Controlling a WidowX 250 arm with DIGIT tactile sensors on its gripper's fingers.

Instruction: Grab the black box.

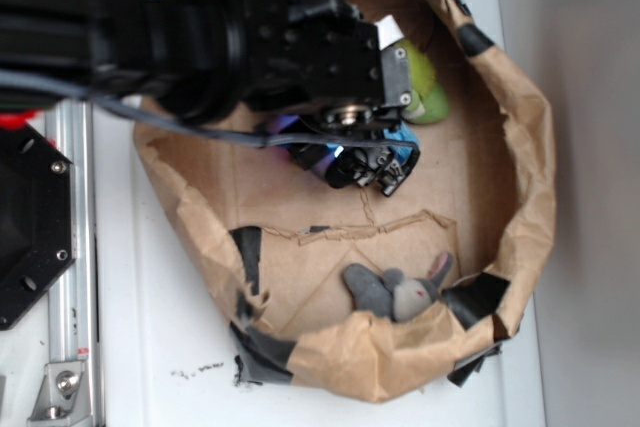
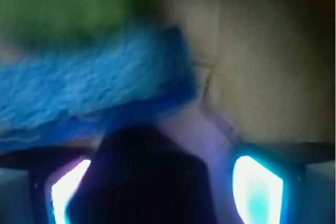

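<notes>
While the arm (image 1: 150,37) reaches in from the left over the paper nest (image 1: 520,147), the gripper (image 1: 375,169) hangs low inside it, jaws spread. In the wrist view the left finger (image 2: 65,192) glows at the bottom edge, then the black box (image 2: 142,182) sits between the jaws, nearer the left one, then the right finger (image 2: 257,190) stands apart from it. Whether either finger touches the box I cannot tell. Just beyond the jaws lies the blue sponge (image 2: 89,93), against the box's far edge, with a green plush toy behind it. A grey toy mouse (image 1: 400,292) lies well apart.
</notes>
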